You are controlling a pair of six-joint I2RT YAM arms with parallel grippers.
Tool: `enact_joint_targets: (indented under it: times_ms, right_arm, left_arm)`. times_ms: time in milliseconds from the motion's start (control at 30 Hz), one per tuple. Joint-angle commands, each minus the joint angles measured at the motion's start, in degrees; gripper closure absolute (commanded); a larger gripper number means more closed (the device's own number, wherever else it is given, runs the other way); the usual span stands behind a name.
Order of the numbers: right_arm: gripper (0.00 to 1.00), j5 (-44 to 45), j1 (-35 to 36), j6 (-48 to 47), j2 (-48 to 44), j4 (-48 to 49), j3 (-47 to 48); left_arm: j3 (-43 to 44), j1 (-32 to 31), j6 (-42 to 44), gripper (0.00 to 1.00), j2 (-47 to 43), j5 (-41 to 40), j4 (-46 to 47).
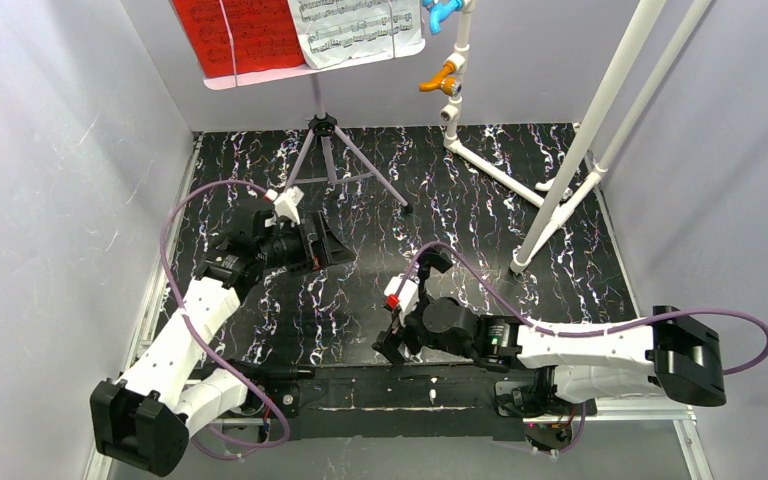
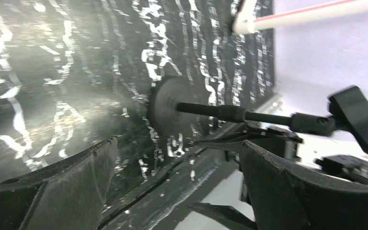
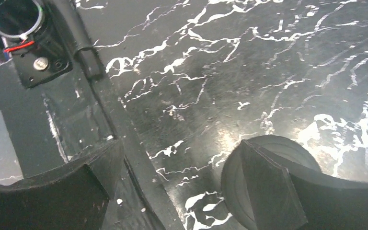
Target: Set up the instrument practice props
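The lilac music stand (image 1: 322, 130) stands on its tripod legs at the back of the mat, with a red page (image 1: 240, 35) and a white sheet-music page (image 1: 355, 28) on its desk. The black microphone stand shows in the left wrist view, round base (image 2: 165, 103) on the mat and stem (image 2: 220, 112) rising from it. In the right wrist view the base (image 3: 297, 148) lies partly behind my right finger. My right gripper (image 1: 392, 340) (image 3: 180, 148) is open and empty beside that base. My left gripper (image 1: 328, 245) (image 2: 178, 143) is open and empty, well apart from the stand.
A white pipe frame (image 1: 580, 150) with an orange tap (image 1: 440, 78) and a blue tap (image 1: 442, 12) stands at the back right. Grey walls close in both sides. A black strip (image 1: 380, 385) runs along the mat's near edge.
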Motion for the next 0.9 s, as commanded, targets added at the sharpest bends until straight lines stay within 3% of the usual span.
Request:
enact_joint_targets:
  times_ms: [0,100,233,367,533,700,867]
  right_arm:
    - [0.02,-6.46,-1.59,-0.51,2.11,8.94,-0.74]
    - [0.02,-9.81,-2.39,0.63,3.33,11.68,-2.73]
    - [0.02,-11.48,-2.39,0.73,2.25,7.28,-2.88]
    - [0.02,-10.48,-2.39,0.9,-4.03,4.46,-3.03]
    - [0.02,-12.82,-2.39,0.21,-7.74,-1.42,0.7]
    - [0.02,-14.64,-2.39,-0.4,-8.95,-4.4,1.24]
    - [0.01,-14.59,-2.39,0.5,-12.59,-6.08,-0.09]
  left_arm:
    - [-3.19,-0.46,-5.74,0.03,1.02,15.64,14.34]
    - [-3.68,-0.99,-6.86,0.04,0.91,16.37,16.7]
    - [-4.59,-1.61,-6.81,0.03,1.57,17.13,17.99]
    - [-6.81,-4.62,-7.45,0.03,2.23,21.67,27.69]
    - [-7.22,-12.2,3.07,0.03,0.78,17.25,30.55]
    - [-13.08,-14.78,6.95,0.07,0.77,15.28,47.67]
    - [-11.69,-17.8,14.3,0.16,7.0,15.91,54.24]
